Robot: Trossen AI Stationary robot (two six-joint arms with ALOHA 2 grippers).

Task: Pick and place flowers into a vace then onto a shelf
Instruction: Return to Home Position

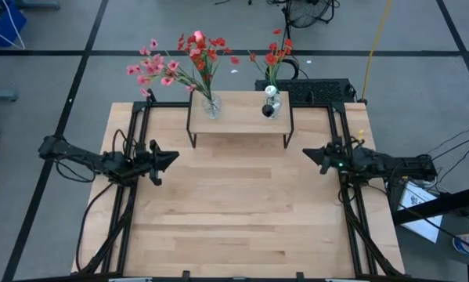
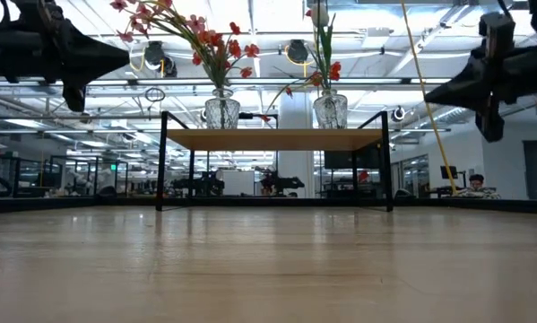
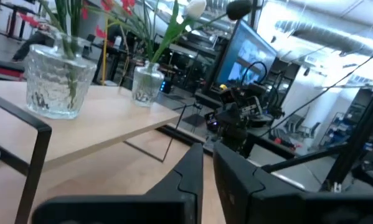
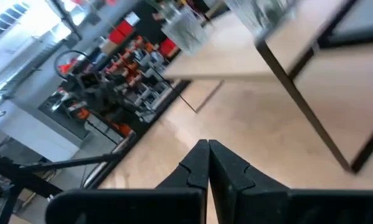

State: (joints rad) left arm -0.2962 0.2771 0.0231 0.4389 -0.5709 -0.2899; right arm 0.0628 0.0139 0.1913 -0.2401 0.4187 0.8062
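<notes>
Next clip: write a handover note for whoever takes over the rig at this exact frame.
Left gripper: shut, empty, raised over the table's left side.
Right gripper: shut, empty, raised over the right side.
Both vases stand on the shelf: left vase holds pink and red flowers, right vase holds red flowers.
Done: flowers in vases, vases shelved.
Left: probably only parking the arms.
</notes>
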